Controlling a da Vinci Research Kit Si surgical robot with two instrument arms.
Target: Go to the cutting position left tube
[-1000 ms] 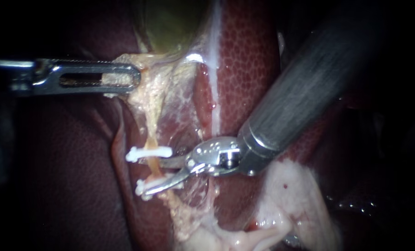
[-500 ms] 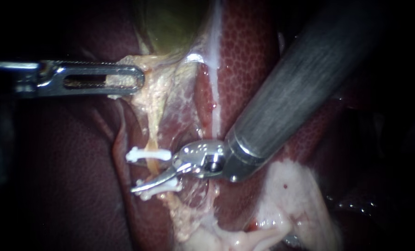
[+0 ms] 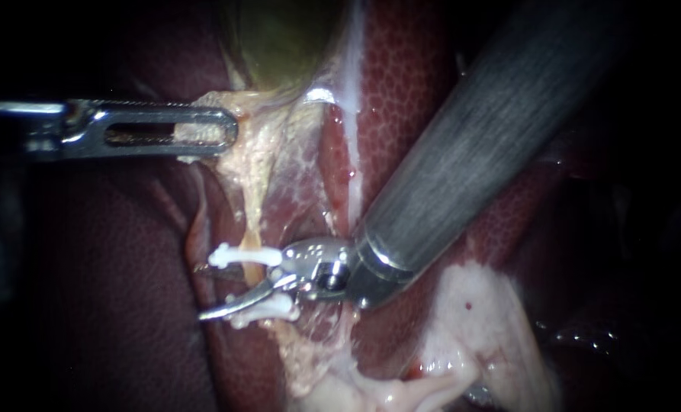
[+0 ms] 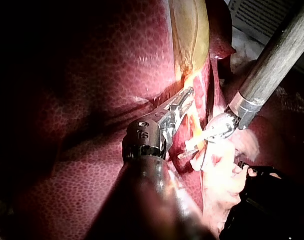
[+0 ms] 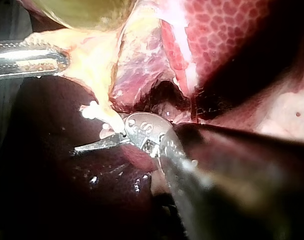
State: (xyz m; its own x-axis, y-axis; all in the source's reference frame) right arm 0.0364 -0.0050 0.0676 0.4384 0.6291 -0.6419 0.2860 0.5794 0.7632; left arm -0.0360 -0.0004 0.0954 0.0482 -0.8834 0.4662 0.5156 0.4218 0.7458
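The left instrument (image 3: 218,130) comes in level, and its hand is clamped on the yellowish tissue (image 3: 258,156) just below the gallbladder (image 3: 279,38), both jaws pressed together on it. It draws that tissue sideways. This seems meant to stretch the strand beneath it and lift it off the liver (image 3: 409,91), so that there is room to work.

The tube (image 3: 254,271) hangs down from that held tissue as a thin, pale yellow cord. It carries two white clips, an upper clip (image 3: 245,255) and a lower clip (image 3: 273,307).

The right instrument (image 3: 216,290) reaches down from the upper right, and its hand stands apart, with two thin blades spread wide. One blade lies just under the upper clip and the other runs along the lower clip, so the bare stretch of tube sits in the gap between them. The blades straddle it without pinching it. I judge the cutting position to be reached or very nearly so. The main risk is a blade catching on a clip.
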